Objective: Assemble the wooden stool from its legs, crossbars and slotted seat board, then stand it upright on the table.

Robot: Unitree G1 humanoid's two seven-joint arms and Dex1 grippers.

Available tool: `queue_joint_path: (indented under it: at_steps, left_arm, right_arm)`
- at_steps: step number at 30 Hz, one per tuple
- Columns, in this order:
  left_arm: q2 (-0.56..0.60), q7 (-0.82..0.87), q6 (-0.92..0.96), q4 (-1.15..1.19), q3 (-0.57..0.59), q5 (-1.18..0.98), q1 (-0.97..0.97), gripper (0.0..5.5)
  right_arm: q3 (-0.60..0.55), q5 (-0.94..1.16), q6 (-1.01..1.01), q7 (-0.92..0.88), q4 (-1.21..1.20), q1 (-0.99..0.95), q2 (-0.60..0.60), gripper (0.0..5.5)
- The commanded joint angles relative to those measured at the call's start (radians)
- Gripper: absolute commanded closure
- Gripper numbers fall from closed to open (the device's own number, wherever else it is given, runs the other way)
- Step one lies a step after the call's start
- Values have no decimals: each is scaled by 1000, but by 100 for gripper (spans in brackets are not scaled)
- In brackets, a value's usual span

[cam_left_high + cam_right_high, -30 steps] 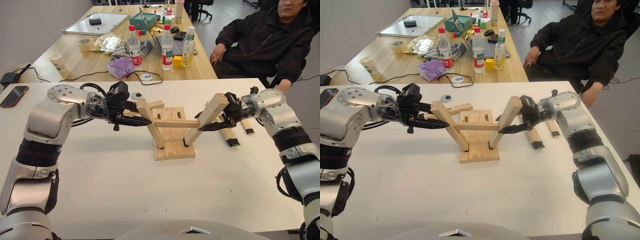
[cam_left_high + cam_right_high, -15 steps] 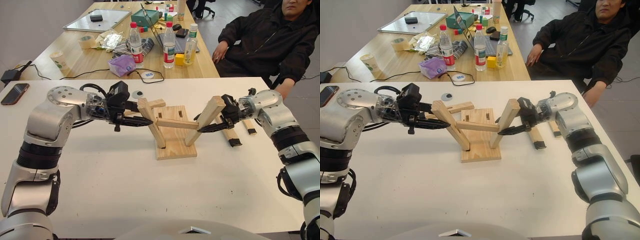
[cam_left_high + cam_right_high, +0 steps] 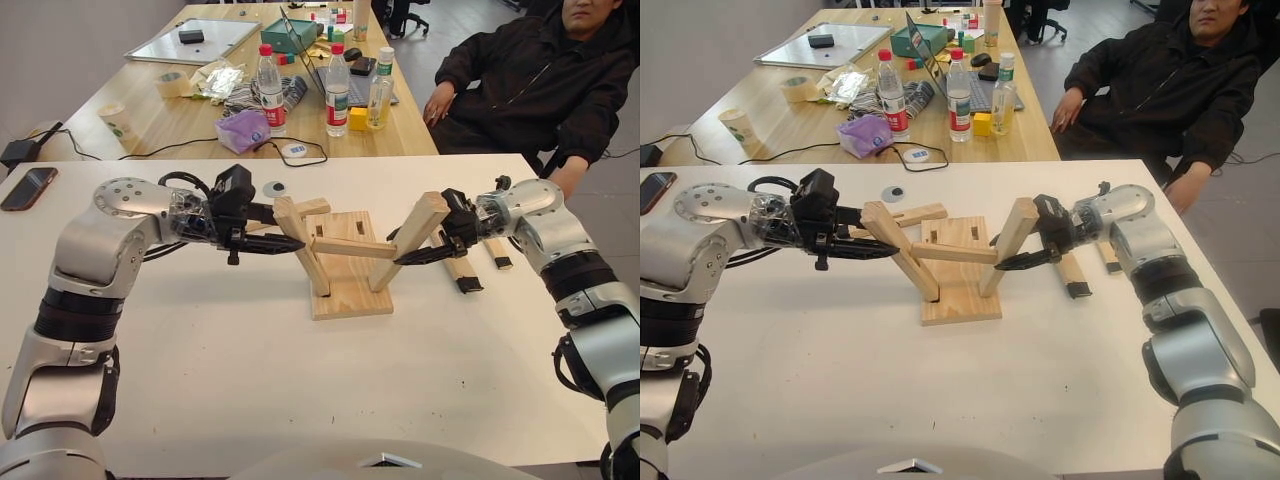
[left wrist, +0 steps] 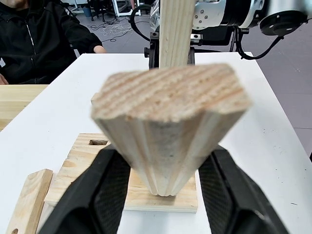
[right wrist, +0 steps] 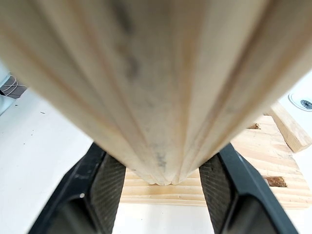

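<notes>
On the white table (image 3: 300, 400), centre: slotted seat board (image 3: 350, 298) lies flat, two slots open along its far edge. Left leg (image 3: 308, 258) and right leg (image 3: 425, 215) rise from the near part of the board, tops leaning away from each other in a V; lower ends meet the board, though how deep they sit in the slots cannot be told. Crossbar (image 3: 355, 246) spans between the two legs at about mid-height, roughly level, touching both. Left gripper (image 3: 288, 240) comes in sideways from the robot's left and clamps the left leg, its dark pads (image 4: 109, 195) pressed on opposite faces of the wood. Right gripper (image 3: 400, 250) comes in from the robot's right and clamps the right leg the same way, one pad (image 5: 105, 187) on each side. Spare wooden bar (image 3: 312, 208) lies flat just behind the left leg, beside the board. Two further wooden parts (image 3: 460, 270) lie flat near the right gripper, apart from the board. Phone (image 3: 28, 190) at the table's left edge. Bottles (image 3: 336, 85) stand on the wooden table (image 3: 160, 130) behind
</notes>
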Motion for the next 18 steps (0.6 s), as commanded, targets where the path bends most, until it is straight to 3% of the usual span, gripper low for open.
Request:
queue_joint_path:
  at_steps: [1,18]
  left_arm:
    - [66,13,-5,101,44,39,80,347]
    - [90,35,-46,110,80,-11,158,347]
  right_arm:
    - [181,-307,29,26,72,140,-79,344]
    - [215,-347,35,12,67,154,-92,344]
